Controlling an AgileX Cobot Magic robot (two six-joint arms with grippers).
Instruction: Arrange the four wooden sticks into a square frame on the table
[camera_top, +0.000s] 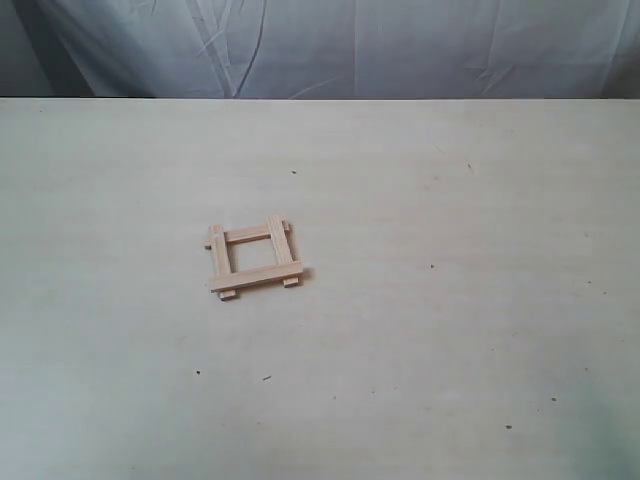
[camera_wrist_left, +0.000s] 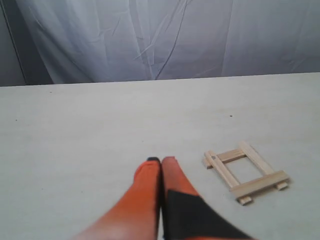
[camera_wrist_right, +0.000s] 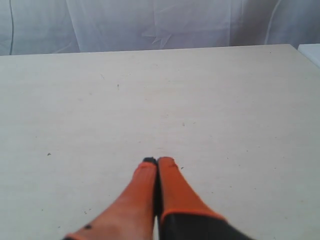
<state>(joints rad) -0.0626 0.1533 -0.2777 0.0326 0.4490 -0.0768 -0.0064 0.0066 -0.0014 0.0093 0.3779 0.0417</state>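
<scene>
The four wooden sticks lie crosswise as a small square frame (camera_top: 254, 260) on the pale table (camera_top: 450, 330), left of its middle, with their ends overlapping and sticking out a little. The left wrist view shows the same square frame (camera_wrist_left: 246, 172) off to one side of my left gripper (camera_wrist_left: 160, 160), whose orange fingers are pressed together with nothing between them. My right gripper (camera_wrist_right: 157, 161) is also shut and empty over bare table (camera_wrist_right: 240, 110). Neither gripper appears in the exterior view, and the frame is out of the right wrist view.
A pale blue-grey cloth (camera_top: 330, 45) hangs behind the table's far edge. A few tiny dark specks (camera_top: 432, 266) dot the surface. The table's right corner (camera_wrist_right: 292, 47) shows in the right wrist view.
</scene>
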